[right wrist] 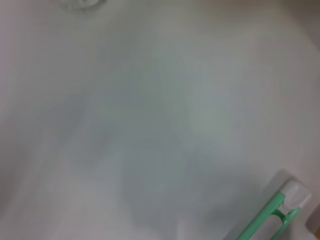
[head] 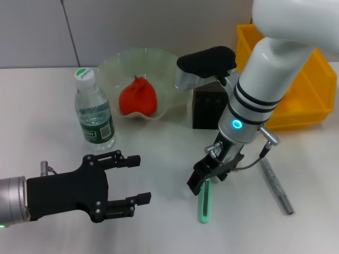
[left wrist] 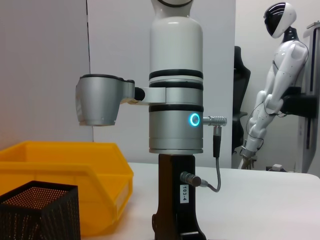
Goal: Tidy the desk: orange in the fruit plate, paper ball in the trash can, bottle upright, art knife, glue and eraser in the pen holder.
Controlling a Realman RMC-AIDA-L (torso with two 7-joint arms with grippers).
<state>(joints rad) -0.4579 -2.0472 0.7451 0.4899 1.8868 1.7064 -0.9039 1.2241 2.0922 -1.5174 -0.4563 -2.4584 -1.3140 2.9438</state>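
Observation:
My right gripper (head: pixel 208 177) hangs low over the far end of a green art knife (head: pixel 204 205) that lies flat on the white desk; its black fingers (head: pixel 196 183) stand apart on either side of the knife. The knife's end also shows in the right wrist view (right wrist: pixel 272 215). A grey stick-shaped object (head: pixel 276 186) lies to the right. The orange (head: pixel 137 98) sits in the translucent fruit plate (head: pixel 108 66). The water bottle (head: pixel 94 110) stands upright. The black mesh pen holder (head: pixel 208 108) stands behind my right arm. My left gripper (head: pixel 135 180) is open and empty at the front left. Paper ball and eraser are out of view.
A yellow bin (head: pixel 307 90) stands at the back right, also in the left wrist view (left wrist: pixel 65 170) beside the pen holder (left wrist: pixel 40 212). My right arm's wrist (left wrist: pixel 175 125) fills the middle of that view. Bare desk lies between the two grippers.

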